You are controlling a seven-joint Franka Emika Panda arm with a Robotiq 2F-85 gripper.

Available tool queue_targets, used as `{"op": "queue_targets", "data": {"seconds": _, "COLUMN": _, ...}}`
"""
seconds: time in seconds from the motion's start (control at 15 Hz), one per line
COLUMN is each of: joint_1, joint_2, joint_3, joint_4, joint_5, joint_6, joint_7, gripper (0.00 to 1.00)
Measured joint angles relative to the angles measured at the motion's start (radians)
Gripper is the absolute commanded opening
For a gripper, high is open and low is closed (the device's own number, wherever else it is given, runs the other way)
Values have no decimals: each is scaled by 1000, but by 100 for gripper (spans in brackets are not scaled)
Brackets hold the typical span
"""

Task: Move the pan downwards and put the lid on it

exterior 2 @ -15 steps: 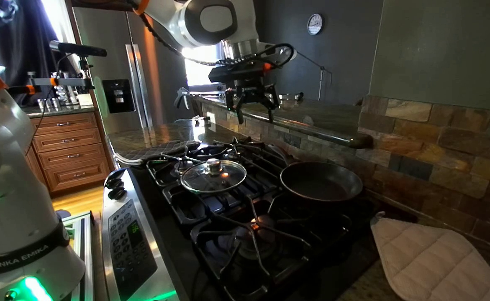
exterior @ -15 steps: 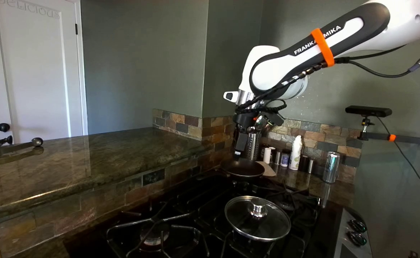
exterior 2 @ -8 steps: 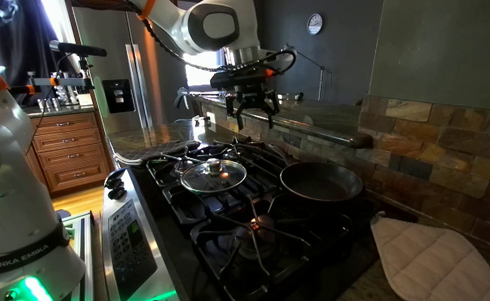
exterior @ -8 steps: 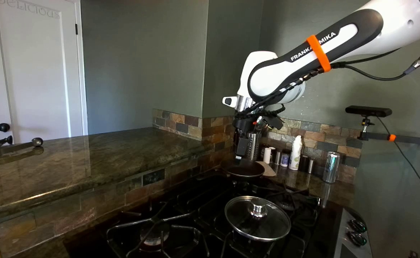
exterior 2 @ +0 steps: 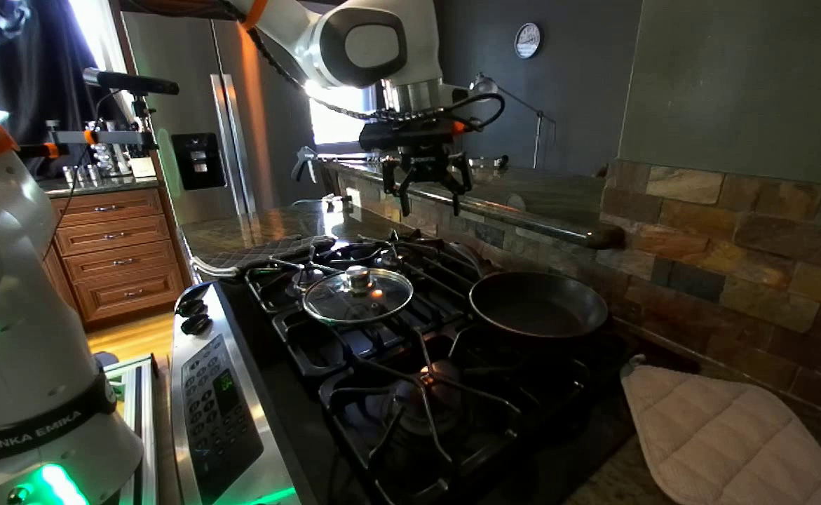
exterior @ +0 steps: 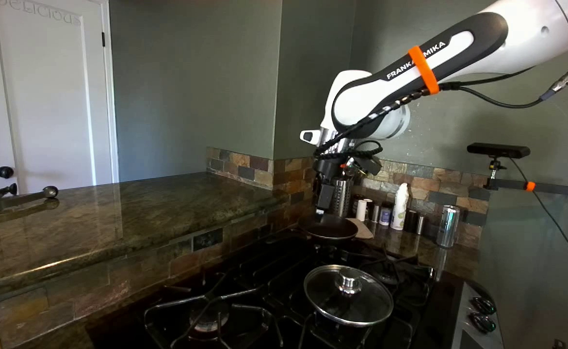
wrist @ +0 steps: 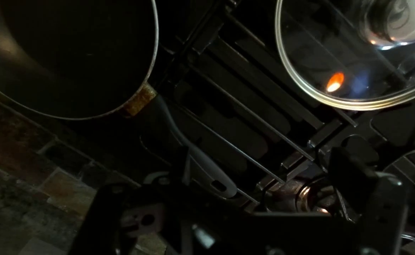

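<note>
The shallow dark round pan (exterior: 331,229) sits on the stove's rear grate by the tiled wall. It also shows in an exterior view (exterior 2: 538,305) and at upper left in the wrist view (wrist: 69,63). Its dark handle (wrist: 211,170) reaches toward my gripper. The glass lid (exterior: 349,300) with metal rim and knob rests on the grates nearer the control panel; it also shows in an exterior view (exterior 2: 358,298) and at upper right in the wrist view (wrist: 352,71). My gripper (exterior 2: 430,207) is open and empty above the stove, its fingers (wrist: 260,159) apart, the handle's end below between them, nearer one finger.
Black grates (exterior 2: 424,393) surround the pan and lid. A tiled wall (exterior 2: 697,273) and a raised stone ledge (exterior: 167,208) run behind the stove. A potholder (exterior 2: 740,428) lies beside the pan. Bottles (exterior: 400,208) and a steel can (exterior: 448,225) stand at the corner.
My gripper has come down a little, then shifted slightly toward the pan and tiled wall. It stays open. The pan and lid have not moved.
</note>
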Motion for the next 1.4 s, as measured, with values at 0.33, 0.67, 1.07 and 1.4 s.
{"op": "queue_targets", "data": {"seconds": 0.33, "joint_1": -2, "joint_2": 66, "joint_3": -21, "joint_4": 57, "joint_5": 110, "joint_6": -2, "joint_7": -231, "gripper": 100}}
{"op": "queue_targets", "data": {"seconds": 0.67, "joint_1": -19, "joint_2": 147, "joint_3": -21, "joint_4": 110, "joint_5": 106, "joint_6": -2, "joint_7": -316, "gripper": 100}}
{"op": "queue_targets", "data": {"seconds": 1.07, "joint_1": -47, "joint_2": 236, "joint_3": -20, "joint_4": 178, "joint_5": 105, "joint_6": -2, "joint_7": -381, "gripper": 100}}
{"op": "queue_targets", "data": {"seconds": 1.4, "joint_1": -64, "joint_2": 299, "joint_3": -14, "joint_4": 223, "joint_5": 77, "joint_6": -1, "joint_7": -381, "gripper": 100}}
